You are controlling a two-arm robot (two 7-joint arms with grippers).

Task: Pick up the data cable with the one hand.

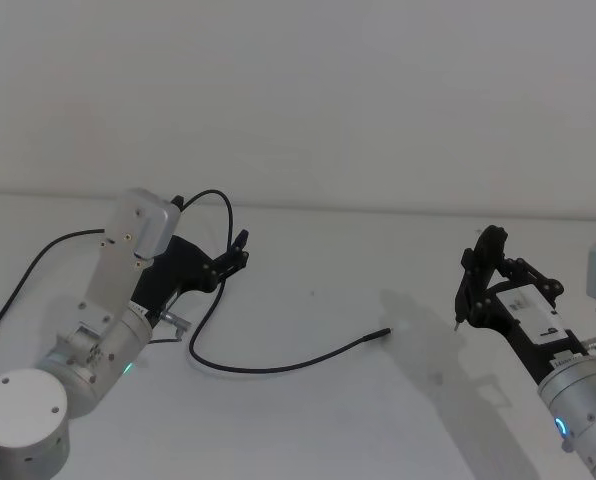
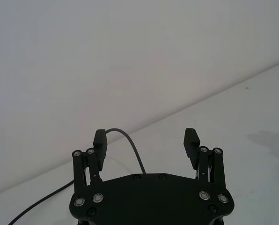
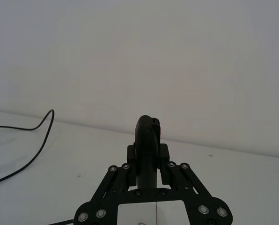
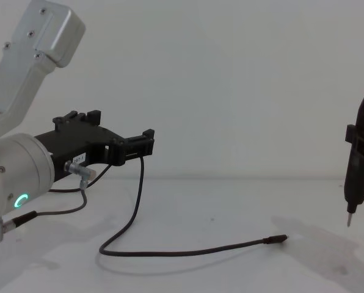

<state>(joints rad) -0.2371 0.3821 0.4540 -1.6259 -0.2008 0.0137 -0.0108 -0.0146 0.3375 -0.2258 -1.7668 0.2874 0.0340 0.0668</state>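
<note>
Reaching for the data cable (image 1: 278, 365) looks to be the step in hand, with no grasp made yet. The left claw (image 1: 240, 250) hangs above the tabletop (image 1: 328, 430) on the robot's left, its jaws standing apart and clamped on nothing, as the left wrist view confirms. The cable lies on the tabletop between the two arms. Its plug (image 4: 278, 239) points toward the robot's right, and the line runs back to a bend near the left arm. From there it climbs in an upright stretch just beside the left claw's fingers (image 2: 100, 143); whether it touches them cannot be told.

The next move likely calls for bringing that rising stretch squarely between the jaws, or lowering to the flat run, then closing and lifting. The thin, limp line could slip aside if the closing is off-centre.

By count there is one data cable with one plug and two claws. The right claw (image 3: 148, 157) waits on the right, above the tabletop and well apart from the plug, clamped on one slim black tool (image 4: 360, 159). One thin wire with a silver elbow connector (image 4: 78, 171) runs by the left arm
</note>
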